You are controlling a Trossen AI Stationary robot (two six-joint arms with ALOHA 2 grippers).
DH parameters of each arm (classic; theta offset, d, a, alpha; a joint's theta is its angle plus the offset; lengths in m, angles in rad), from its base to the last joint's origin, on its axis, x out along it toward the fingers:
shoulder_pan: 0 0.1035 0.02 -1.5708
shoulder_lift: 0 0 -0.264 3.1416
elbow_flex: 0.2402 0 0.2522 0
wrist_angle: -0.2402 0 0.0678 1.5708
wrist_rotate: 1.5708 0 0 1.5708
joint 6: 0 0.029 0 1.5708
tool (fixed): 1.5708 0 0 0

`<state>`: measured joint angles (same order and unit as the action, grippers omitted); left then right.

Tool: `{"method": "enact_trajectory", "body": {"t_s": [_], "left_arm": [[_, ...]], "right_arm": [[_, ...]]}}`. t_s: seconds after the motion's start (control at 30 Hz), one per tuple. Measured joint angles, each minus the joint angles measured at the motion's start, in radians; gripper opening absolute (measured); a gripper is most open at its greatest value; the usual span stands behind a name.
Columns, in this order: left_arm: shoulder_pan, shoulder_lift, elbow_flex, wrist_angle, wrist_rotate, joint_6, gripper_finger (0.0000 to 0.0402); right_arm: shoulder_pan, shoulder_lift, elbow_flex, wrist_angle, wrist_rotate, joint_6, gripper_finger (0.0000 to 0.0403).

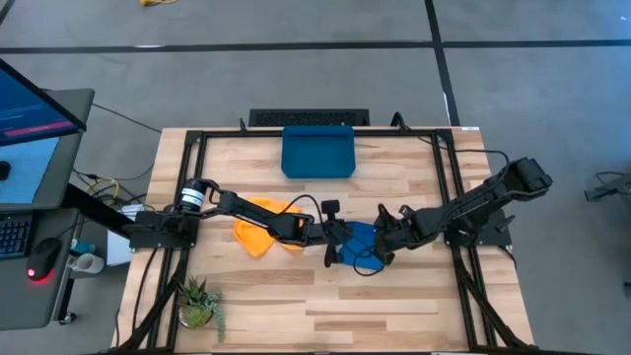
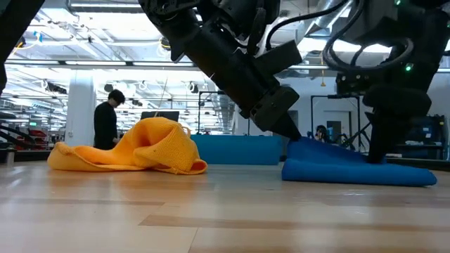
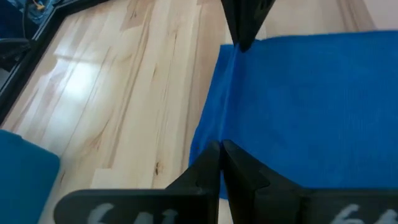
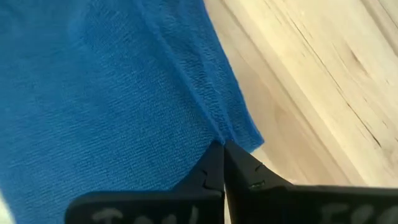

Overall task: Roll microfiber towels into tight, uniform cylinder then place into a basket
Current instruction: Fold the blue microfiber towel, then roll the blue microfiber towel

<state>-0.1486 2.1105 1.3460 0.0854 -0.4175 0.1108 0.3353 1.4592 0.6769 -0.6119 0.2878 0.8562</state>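
The blue towel lies mid-table, spread mostly flat. My left gripper reaches in from the left and is shut on the towel's far edge. My right gripper comes from the right and is shut on the same edge near a corner. The yellow-orange towel lies crumpled under the left arm, resting on the wood. The dark blue basket stands at the far edge with nothing in it. My left gripper pinches the blue towel's far edge between its two fingers, slanting down from the table's left. That end is raised a little; the rest slopes down onto the table. My right gripper pinches the same edge beside a corner, fingers pointing steeply down. The cloth around them lies low on the table. One layer or several, I cannot tell.
A small potted plant stands at the near left corner. A black bar lies behind the basket. Black frame rails run along the table's sides. A person stands in the room beyond.
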Motion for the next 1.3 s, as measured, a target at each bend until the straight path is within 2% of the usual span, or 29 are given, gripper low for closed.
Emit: {"method": "enact_trajectory", "body": {"t_s": [0.2, 0.47, 0.63, 0.93, 1.07, 1.3], "left_arm": [[0.000, 0.000, 0.000, -0.038, -0.004, 0.009, 0.0019], [0.000, 0.000, 0.000, -0.037, -0.003, 0.009, 0.0099], [-0.008, 0.000, 0.000, -0.037, -0.003, 0.015, 0.0129], [-0.061, -0.033, 0.000, -0.082, 0.000, 0.080, 0.0138], [-0.096, -0.054, 0.000, -0.131, 0.002, 0.089, 0.0138], [-0.175, -0.079, -0.002, -0.212, -0.004, 0.126, 0.0138]], "right_arm": [[0.001, 0.003, -0.002, 0.015, -0.003, 0.000, 0.0038], [0.005, 0.003, -0.002, 0.031, 0.007, 0.000, 0.0089], [0.005, 0.000, -0.002, 0.031, 0.004, -0.041, 0.0123], [0.031, -0.056, 0.067, -0.091, 0.007, -0.045, 0.0134], [0.097, -0.119, 0.089, -0.095, 0.017, -0.042, 0.0134], [0.269, -0.221, 0.097, -0.094, 0.129, -0.016, 0.0134]]}}
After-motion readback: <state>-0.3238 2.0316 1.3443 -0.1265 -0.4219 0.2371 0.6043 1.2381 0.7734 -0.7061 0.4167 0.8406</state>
